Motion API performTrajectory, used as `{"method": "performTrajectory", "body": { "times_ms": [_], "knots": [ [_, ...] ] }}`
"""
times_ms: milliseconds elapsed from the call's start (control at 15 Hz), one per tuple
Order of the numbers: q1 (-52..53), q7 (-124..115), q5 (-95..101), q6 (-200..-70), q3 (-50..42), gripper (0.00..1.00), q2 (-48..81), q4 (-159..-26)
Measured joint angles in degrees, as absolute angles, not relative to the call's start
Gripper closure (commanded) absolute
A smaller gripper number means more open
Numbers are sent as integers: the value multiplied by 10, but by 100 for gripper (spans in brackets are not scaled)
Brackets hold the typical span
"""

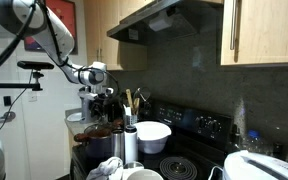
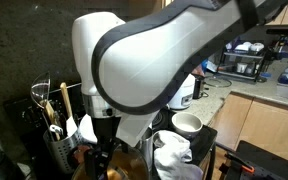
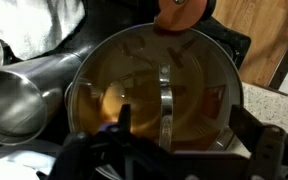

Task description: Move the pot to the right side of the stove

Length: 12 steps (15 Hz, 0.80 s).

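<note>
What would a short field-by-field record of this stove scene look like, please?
pot: dark, reddish-brown inside, upright at one end of the stove
end effector: above the pot, looks open, holding nothing
steel canister: upright beside the pot
white bowl: on the canister's far side from the pot
task status: pot not yet gripped

In an exterior view the camera stands before the stove (image 1: 189,165), low, facing its back panel. In an exterior view the arm (image 2: 154,60) looms close, blocking most. The wrist view looks steeply down into the pot (image 3: 154,95), close.
</note>
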<state>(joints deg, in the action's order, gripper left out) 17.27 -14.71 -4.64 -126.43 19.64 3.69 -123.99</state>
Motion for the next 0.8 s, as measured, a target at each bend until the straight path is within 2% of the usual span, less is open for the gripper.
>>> {"method": "performTrajectory", "body": {
  "times_ms": [200,267,400,800],
  "knots": [
    [173,-147,-42,-1284,196,0,66,-1235],
    [173,-147,-39,-1287,195,25,74,-1233],
    [173,-147,-29,-1292,193,34,87,-1226],
    [174,-147,-19,-1297,186,81,103,-1207]
  ]
}}
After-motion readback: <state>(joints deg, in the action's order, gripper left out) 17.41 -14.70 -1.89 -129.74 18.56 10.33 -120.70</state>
